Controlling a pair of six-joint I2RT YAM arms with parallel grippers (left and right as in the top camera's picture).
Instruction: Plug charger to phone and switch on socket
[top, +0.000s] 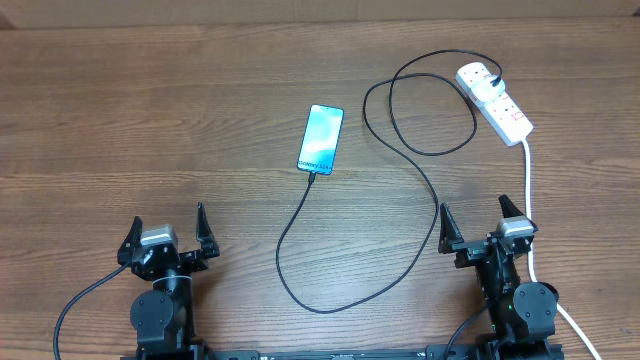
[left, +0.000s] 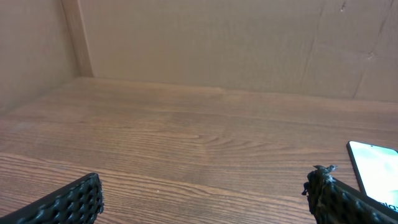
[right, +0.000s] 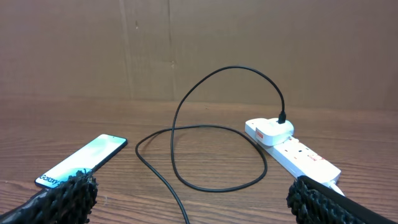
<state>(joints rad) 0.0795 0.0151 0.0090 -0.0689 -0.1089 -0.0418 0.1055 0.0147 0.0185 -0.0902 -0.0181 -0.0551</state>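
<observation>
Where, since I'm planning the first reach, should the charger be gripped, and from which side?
Probably just behind the connector tip of the charger, where it meets the near short edge of the phone. Come straight down from above, jaws across the cable: it lies flat on the table and runs fairly straight there.

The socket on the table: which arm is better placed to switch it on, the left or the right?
Right, probably. The socket lies on the right side, straight beyond the right tool, which is open and empty. The left tool stands on the other side of the phone.
</observation>
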